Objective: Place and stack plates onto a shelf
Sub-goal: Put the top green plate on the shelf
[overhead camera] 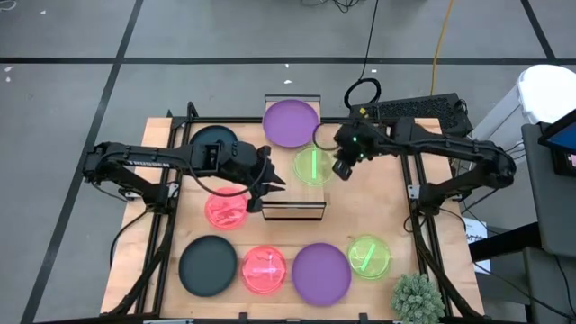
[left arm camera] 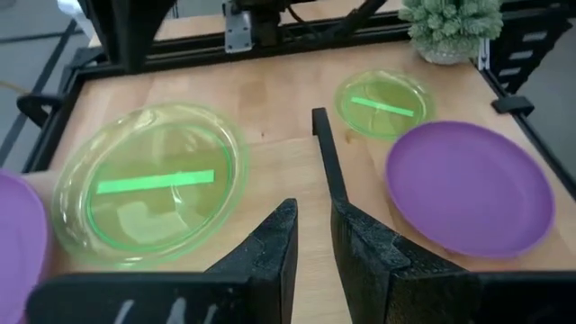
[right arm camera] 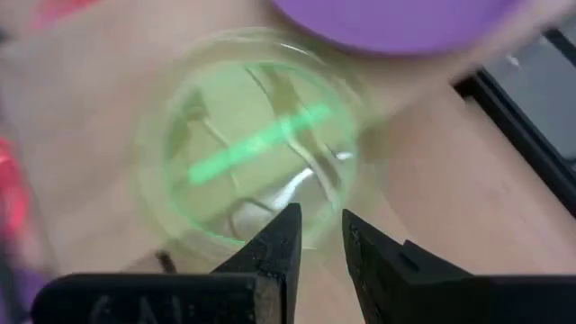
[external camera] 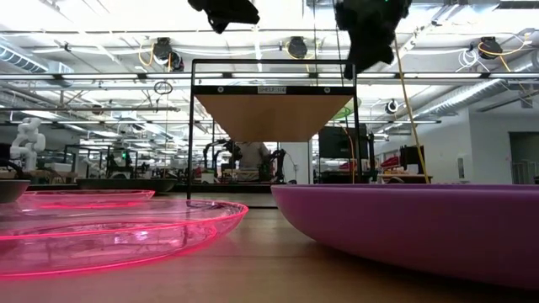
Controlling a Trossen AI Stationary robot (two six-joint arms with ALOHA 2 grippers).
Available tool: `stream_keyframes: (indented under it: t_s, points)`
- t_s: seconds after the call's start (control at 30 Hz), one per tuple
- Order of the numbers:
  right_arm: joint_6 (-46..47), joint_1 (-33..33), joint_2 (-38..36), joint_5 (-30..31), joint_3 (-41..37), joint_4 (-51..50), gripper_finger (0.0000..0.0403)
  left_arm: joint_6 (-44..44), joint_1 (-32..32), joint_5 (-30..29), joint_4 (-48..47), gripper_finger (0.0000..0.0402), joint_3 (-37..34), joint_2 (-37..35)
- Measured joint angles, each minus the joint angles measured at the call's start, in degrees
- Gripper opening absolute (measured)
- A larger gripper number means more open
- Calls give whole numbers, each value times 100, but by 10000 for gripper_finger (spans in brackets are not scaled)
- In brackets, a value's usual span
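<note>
Plates spread over the table (overhead camera: 162, 270) for sorting: along the lower edge of the high view a dark plate (overhead camera: 208, 265), a pink-red plate (overhead camera: 264, 270), a purple plate (overhead camera: 321, 273) and a small-looking green plate (overhead camera: 368, 256); further up, a second pink-red plate (overhead camera: 225, 210) and a second dark plate (overhead camera: 214, 142) at left. Shelf (overhead camera: 292, 202) at frame centre, carrying a purple plate (overhead camera: 290, 122) at its upper end and a green plate (overhead camera: 312, 165) beside it, seemingly a stack being started. Right claw (overhead camera: 342, 169) over that green plate's edge, fingers close together and holding nothing, probably to nudge or grip the rim. Left claw (overhead camera: 275, 183) above the shelf's left side, likewise nearly closed and empty, waiting.
</note>
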Motion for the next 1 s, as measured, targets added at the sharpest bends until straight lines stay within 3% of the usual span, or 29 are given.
stream_keyframes:
  t_s: [0.1, 0.2, 0.4, 0.73, 1.0]
  points:
    - [247, -451, -56, -544, -189, -44, 70, -228, -48, -26, -4, 76, 0, 0]
    - [626, -880, -193, -1529, -521, 73, 71, -421, -131, -129, -7, 76, 0, 0]
    - [1692, -1328, -399, -2696, -1430, 979, 71, -583, -313, -343, -31, 76, 0, 0]
    - [2680, -1267, -411, -2973, -2143, 2494, 68, -618, -411, -437, -31, 76, 0, 0]
    - [2955, -1267, -413, -2693, -2145, 2539, 6, -616, -409, -439, -31, 76, 0, 0]
